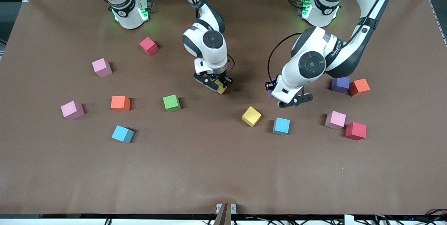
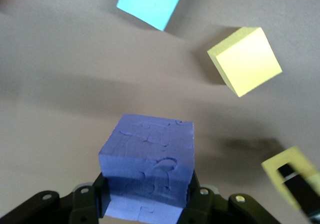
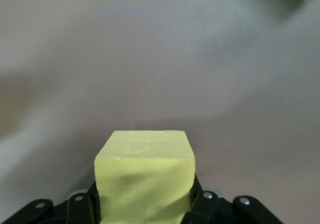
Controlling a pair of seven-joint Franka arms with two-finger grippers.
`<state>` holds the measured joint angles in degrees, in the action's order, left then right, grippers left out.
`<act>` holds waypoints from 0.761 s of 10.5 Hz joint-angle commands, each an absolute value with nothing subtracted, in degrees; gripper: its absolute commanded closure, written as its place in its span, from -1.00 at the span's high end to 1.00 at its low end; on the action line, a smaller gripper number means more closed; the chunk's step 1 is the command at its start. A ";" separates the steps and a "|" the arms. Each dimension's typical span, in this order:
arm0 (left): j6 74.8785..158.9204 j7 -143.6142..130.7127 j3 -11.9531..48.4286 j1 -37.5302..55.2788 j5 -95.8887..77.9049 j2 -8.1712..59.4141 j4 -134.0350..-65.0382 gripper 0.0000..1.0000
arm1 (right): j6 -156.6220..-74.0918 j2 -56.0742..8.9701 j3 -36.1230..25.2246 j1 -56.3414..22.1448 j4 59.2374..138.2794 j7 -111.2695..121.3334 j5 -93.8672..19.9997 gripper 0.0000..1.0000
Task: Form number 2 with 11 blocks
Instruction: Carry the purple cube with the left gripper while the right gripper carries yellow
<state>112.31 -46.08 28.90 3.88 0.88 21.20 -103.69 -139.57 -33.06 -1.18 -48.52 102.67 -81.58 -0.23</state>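
Light-blue block [image 1: 122,134] lay nearest the camera on the tabletop [image 1: 209,169]; right gripper [image 1: 219,84] fingers clamped a yellow block [image 3: 145,179], left gripper [image 1: 294,100] fingers a purple block [image 2: 147,169]; light, soft foam, likely best pinched on flat sides; no number 2 yet.

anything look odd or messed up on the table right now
Nothing is damaged or spilled. The blocks just lie scattered and turned at odd angles, with no digit begun. The left claw holds a purple block and the right claw a yellow block, both near mid-table.
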 commanded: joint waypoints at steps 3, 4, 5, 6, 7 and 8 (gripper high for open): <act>113.55 -46.05 28.74 6.23 0.97 22.94 -102.92 -0.62 | -135.80 -30.59 -0.79 -40.19 100.99 -79.98 0.35 -1.00; 113.73 -45.97 28.65 6.15 1.14 23.03 -102.75 -0.62 | -135.70 -30.41 -0.79 -37.47 100.90 -79.37 0.35 -1.00; 114.43 -45.97 28.65 6.07 1.49 23.90 -101.96 -0.62 | -135.79 -30.67 -0.79 -34.57 100.81 -78.84 0.35 -1.00; 114.52 -46.31 28.65 6.50 1.76 24.52 -101.69 -0.61 | -135.97 -31.02 -0.79 -32.71 100.90 -78.23 0.35 -1.00; 114.52 -46.49 28.65 7.46 1.76 24.43 -101.69 -0.61 | -136.14 -31.03 -0.88 -31.13 100.90 -78.14 0.44 -1.00; 114.52 -46.58 28.65 8.60 1.76 24.87 -101.78 -0.61 | -135.97 -30.76 -0.79 -29.72 100.81 -77.87 0.44 -1.00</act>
